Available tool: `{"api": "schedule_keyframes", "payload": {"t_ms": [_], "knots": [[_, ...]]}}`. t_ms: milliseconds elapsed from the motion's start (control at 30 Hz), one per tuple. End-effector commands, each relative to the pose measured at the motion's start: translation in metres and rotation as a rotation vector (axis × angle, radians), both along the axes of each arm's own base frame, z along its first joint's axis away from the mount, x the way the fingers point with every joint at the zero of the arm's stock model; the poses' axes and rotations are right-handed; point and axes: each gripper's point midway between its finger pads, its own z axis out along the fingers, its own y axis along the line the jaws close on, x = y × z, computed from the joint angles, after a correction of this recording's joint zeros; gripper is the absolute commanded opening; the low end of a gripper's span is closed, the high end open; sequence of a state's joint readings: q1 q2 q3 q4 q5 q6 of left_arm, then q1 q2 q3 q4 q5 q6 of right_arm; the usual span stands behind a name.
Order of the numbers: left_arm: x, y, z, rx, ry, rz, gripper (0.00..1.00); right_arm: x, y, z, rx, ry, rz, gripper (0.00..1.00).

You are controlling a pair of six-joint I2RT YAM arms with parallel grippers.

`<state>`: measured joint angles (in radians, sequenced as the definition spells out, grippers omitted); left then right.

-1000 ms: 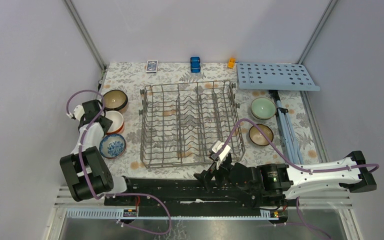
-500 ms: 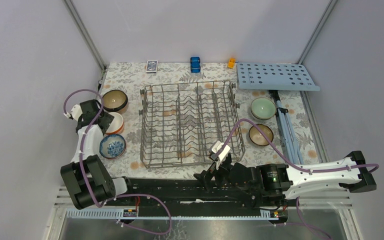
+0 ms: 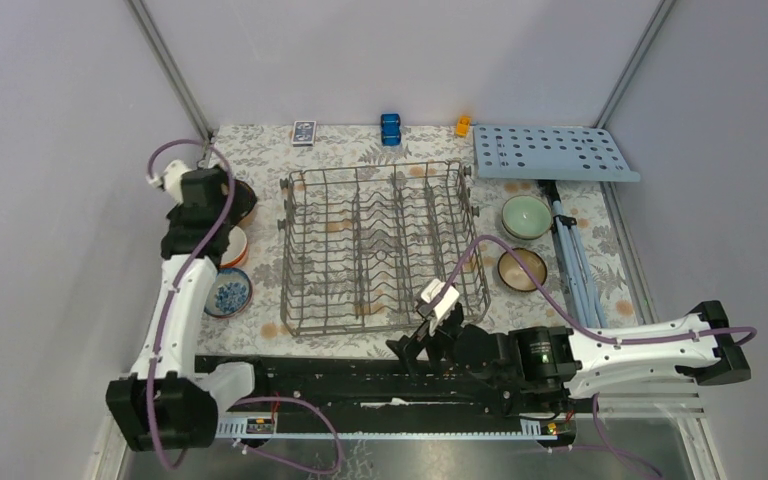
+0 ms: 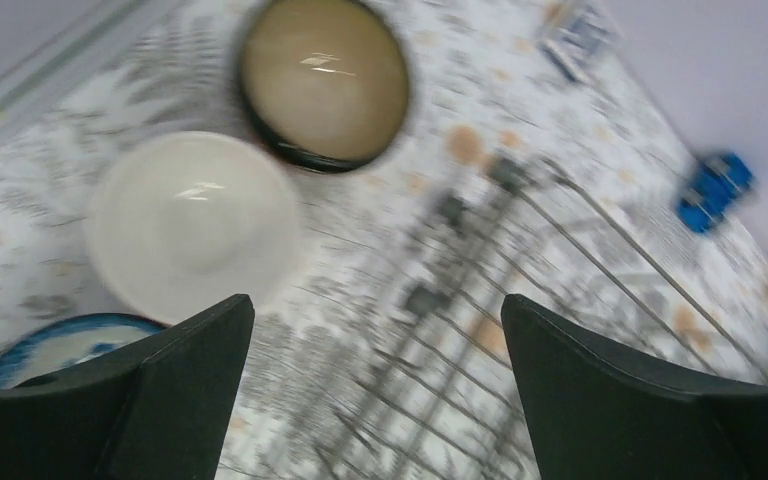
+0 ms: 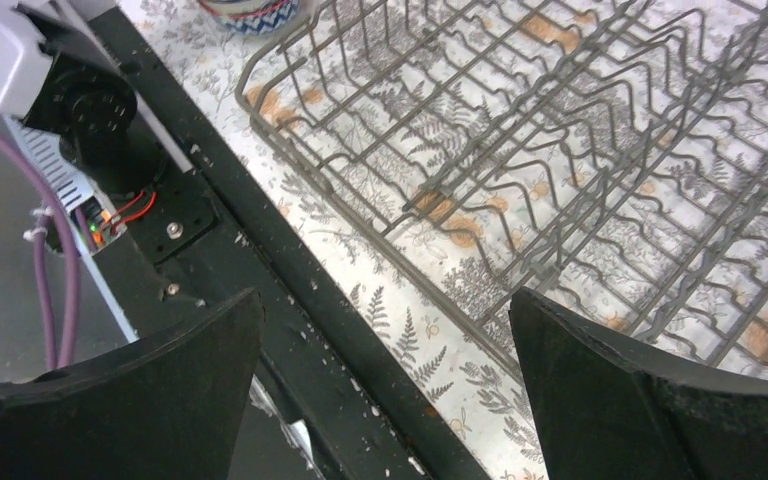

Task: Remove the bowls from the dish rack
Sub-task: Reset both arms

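The rack [image 3: 284, 262] is taking up the middle. The left bowls [image 4: 195, 225] are sitting just beside it under the left arm [image 3: 185, 290], leaving a narrow gap. The right bowls [image 3: 526, 216] and tripod [image 3: 570, 255] are crowding the other side. The right gripper [image 5: 382, 300] is hanging over the near rim.

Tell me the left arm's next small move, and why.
Probably lift the left gripper clear and draw it back: its jaws stand open above the white bowl, holding nothing, and the dish rack seems to hold no bowls.
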<state>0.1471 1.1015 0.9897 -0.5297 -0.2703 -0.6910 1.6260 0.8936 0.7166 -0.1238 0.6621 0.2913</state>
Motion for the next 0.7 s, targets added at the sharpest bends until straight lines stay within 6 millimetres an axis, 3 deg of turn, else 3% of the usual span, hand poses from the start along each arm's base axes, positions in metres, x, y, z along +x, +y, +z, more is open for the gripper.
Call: {"api": "schedule_keyframes", "payload": {"t_ms": [0, 133, 267, 300, 367, 567, 667], "knots": [[0.007, -0.057, 0.057, 0.116, -0.117, -0.148, 0.99, 0.03, 0.003, 0.045, 0.071, -0.03, -0.138, 1.0], [0.005, -0.107, 0.054, 0.118, -0.089, -0.272, 0.99, 0.079, -0.009, 0.056, 0.074, 0.043, -0.28, 1.0], [-0.003, -0.138, 0.043, 0.093, -0.07, -0.38, 0.99, 0.127, -0.05, 0.069, 0.155, 0.099, -0.469, 1.0], [-0.005, -0.143, 0.041, 0.087, -0.072, -0.401, 0.99, 0.144, -0.068, 0.068, 0.177, 0.126, -0.537, 1.0], [-0.01, -0.149, 0.036, 0.087, -0.073, -0.438, 0.99, 0.158, -0.087, 0.062, 0.222, 0.193, -0.594, 1.0], [-0.017, -0.162, 0.034, 0.065, -0.116, -0.521, 0.99, 0.168, -0.093, 0.043, 0.246, 0.284, -0.652, 1.0], [-0.019, -0.165, 0.034, 0.062, -0.119, -0.547, 0.99, 0.171, -0.101, 0.044, 0.267, 0.254, -0.691, 1.0]]}}
